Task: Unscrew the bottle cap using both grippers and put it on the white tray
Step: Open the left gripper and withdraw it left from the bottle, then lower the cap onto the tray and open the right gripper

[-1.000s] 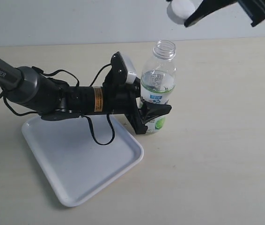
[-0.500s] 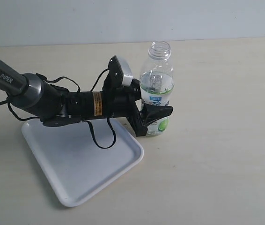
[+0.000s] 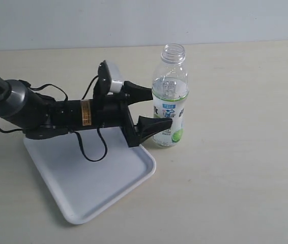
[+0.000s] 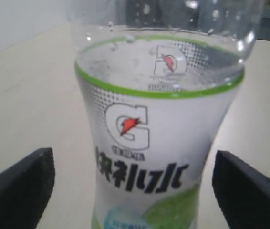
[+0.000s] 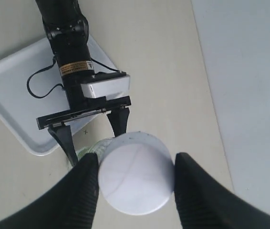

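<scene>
The bottle [image 3: 170, 96] stands upright and uncapped on the table, just right of the white tray [image 3: 98, 188]. My left gripper [image 3: 162, 108] is open, its fingers either side of the label and apart from it. The left wrist view shows the bottle [image 4: 159, 143] filling the middle, with the left gripper [image 4: 135, 191] spread wide and one finger [image 4: 18, 186] at each edge. My right gripper [image 5: 136, 174] is shut on the white bottle cap [image 5: 136, 172], held high above the bottle [image 5: 88, 150]. The exterior view does not show the right gripper.
The left arm [image 3: 42, 109], with its cables, lies across the tray's far corner. From above, the tray [image 5: 11, 95] sits beside the left arm [image 5: 70, 52]. Bare beige table [image 3: 235, 152] lies right of the bottle.
The left gripper let go of the bottle, opened and drew back to the left. The right gripper with the cap rose out of the exterior view.
</scene>
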Robot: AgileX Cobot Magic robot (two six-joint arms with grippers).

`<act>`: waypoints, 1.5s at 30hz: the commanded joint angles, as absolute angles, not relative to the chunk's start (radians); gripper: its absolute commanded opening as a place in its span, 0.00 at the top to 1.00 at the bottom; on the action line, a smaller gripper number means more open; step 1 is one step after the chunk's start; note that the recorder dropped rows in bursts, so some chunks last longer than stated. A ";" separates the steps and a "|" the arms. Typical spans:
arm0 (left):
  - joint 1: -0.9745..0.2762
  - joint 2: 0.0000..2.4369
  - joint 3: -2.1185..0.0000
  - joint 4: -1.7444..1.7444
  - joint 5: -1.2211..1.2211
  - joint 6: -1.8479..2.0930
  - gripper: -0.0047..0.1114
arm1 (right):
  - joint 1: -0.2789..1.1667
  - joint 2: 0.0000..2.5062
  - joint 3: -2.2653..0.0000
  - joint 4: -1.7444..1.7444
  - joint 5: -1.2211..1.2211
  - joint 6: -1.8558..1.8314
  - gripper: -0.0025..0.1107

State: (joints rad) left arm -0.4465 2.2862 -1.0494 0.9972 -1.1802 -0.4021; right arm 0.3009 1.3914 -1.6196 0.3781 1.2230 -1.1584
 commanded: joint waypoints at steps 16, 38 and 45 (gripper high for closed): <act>-0.191 2.058 -0.713 1.053 -1.221 -0.473 0.86 | 0.414 1.423 -1.621 0.544 1.221 -0.879 0.98; -0.058 1.848 -0.431 0.411 -1.221 -0.334 0.96 | 0.721 2.015 -1.621 0.271 0.901 -0.283 0.98; -0.058 1.848 -0.391 0.225 -1.221 -0.323 0.96 | 0.721 2.161 -1.621 0.149 0.815 -0.074 0.98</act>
